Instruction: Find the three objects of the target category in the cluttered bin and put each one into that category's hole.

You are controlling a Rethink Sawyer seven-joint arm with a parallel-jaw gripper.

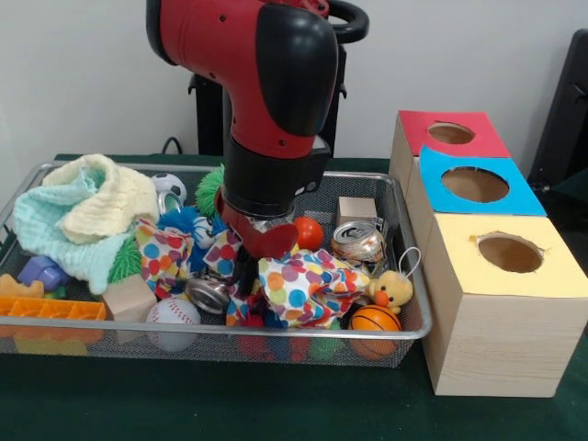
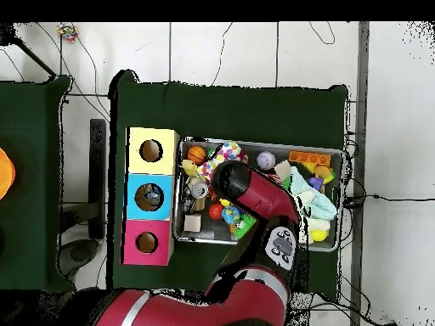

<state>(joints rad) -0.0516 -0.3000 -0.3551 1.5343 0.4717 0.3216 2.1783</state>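
My gripper (image 1: 244,274) is down inside the wire bin (image 1: 415,323), sunk into a polka-dot cloth (image 1: 308,287); its tips are hidden by the cloth. A crushed silver can (image 1: 358,243) lies just right of it and a second can (image 1: 207,294) just left. Around it lie an orange ball (image 1: 309,232), a small basketball (image 1: 374,319), a baseball (image 1: 173,312) and a soccer ball (image 1: 169,188). From overhead the arm (image 2: 246,191) covers the gripper; the can (image 2: 199,188), basketball (image 2: 197,154) and baseball (image 2: 266,160) show beside it.
Three boxes with round holes stand beside the bin: red (image 1: 478,124), blue (image 1: 524,188), yellow (image 1: 551,276). The bin also holds mint and yellow cloths (image 1: 87,216), wooden blocks (image 1: 129,296), a duck plush (image 1: 393,289), an orange brick (image 1: 50,308) and a green spiky ball (image 1: 211,188).
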